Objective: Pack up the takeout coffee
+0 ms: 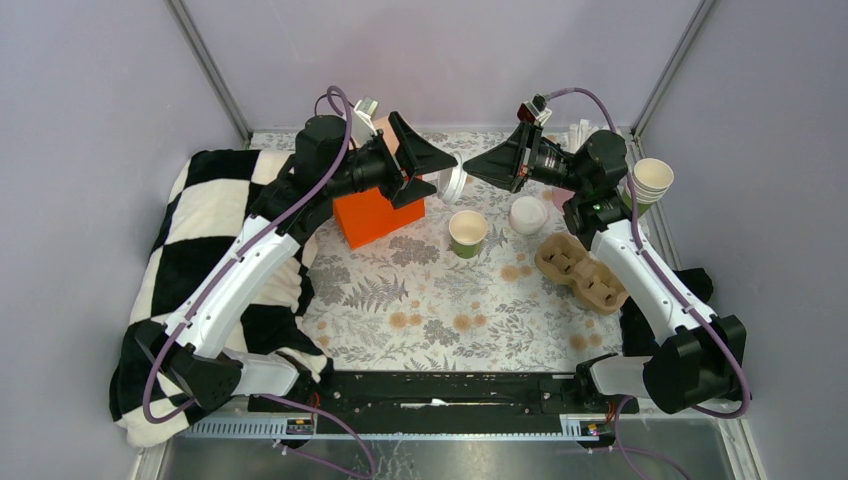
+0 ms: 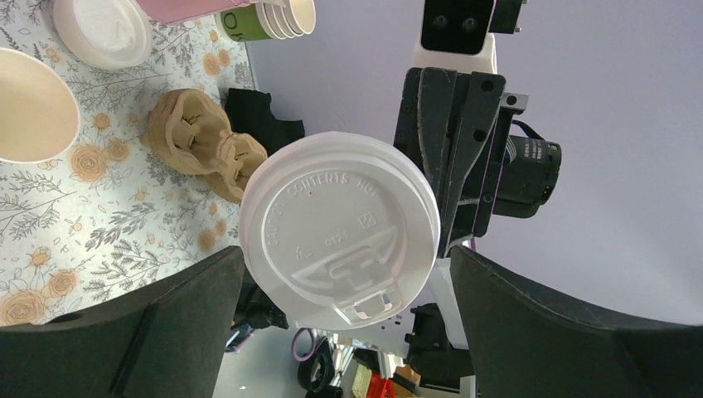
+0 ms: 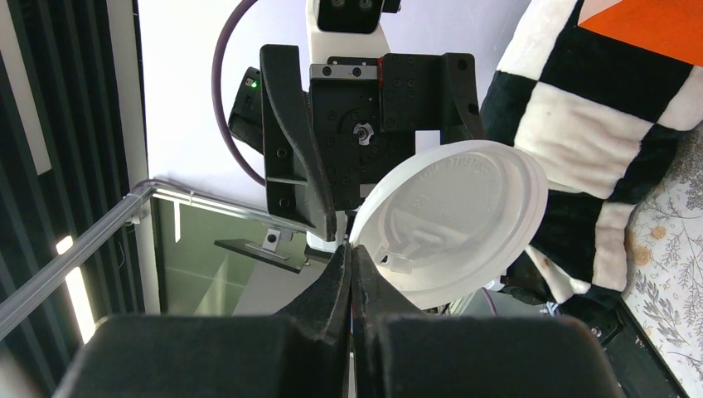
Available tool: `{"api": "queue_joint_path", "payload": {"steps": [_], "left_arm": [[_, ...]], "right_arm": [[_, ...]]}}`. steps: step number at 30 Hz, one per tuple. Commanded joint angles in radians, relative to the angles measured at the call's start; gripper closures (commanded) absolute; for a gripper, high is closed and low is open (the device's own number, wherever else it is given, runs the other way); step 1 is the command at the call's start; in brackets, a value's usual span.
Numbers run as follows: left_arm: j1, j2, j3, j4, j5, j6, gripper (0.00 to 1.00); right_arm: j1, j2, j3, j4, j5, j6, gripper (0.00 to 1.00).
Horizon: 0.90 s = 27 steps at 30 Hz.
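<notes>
Waiting lidless just left of the pulp carrier (image 1: 583,270), the green cup (image 1: 467,232) of the takeout coffee stands on the table (image 1: 420,300), while farther back the right gripper (image 3: 352,259) pinches the white lid (image 3: 452,224) by its rim and the left gripper (image 1: 430,176) gapes around it, apparently not touching, likely a handover for capping.

walls (image 1: 430,50): plain lilac panels | tabletop (image 1: 440,300): floral print (ferns, roses) | light: soft, even
</notes>
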Motion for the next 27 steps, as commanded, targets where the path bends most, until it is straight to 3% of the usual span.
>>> {"api": "queue_joint_path", "payload": {"steps": [1,13,20,27], "left_arm": [[-0.005,-0.027,0.014,0.045,0.016,-0.002,0.01],[-0.007,-0.021,0.006,0.057,0.030,-0.010,0.03],[-0.007,-0.017,0.008,0.057,0.033,-0.008,0.10],[-0.008,-0.003,0.018,0.056,0.039,-0.007,0.05]], "right_arm": [[0.009,-0.022,0.015,0.062,-0.008,-0.001,1.00],[0.008,-0.019,0.003,0.073,0.000,-0.001,1.00],[0.009,-0.017,-0.002,0.076,0.001,0.000,1.00],[0.009,-0.015,-0.002,0.075,0.001,-0.002,1.00]]}}
